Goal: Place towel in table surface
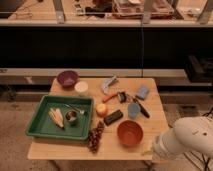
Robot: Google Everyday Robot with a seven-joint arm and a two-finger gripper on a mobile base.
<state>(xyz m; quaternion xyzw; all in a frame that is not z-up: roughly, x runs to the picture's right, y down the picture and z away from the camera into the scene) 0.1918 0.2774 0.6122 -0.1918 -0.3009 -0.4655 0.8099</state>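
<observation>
Camera view: gripper point(151, 148) low at the table point(157, 123) front-right edge, spread or pinching, can't tell. Crumpled grey-blue towel point(108, 84) lies on the table, far beyond it, leftward.

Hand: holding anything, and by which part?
Nothing that shows: the hand is at the near right corner of the table surface, the towel lying apart.

White arm point(187, 137) low at right, reaching inward; claw point(148, 150) at tip, near bottom edge.
</observation>
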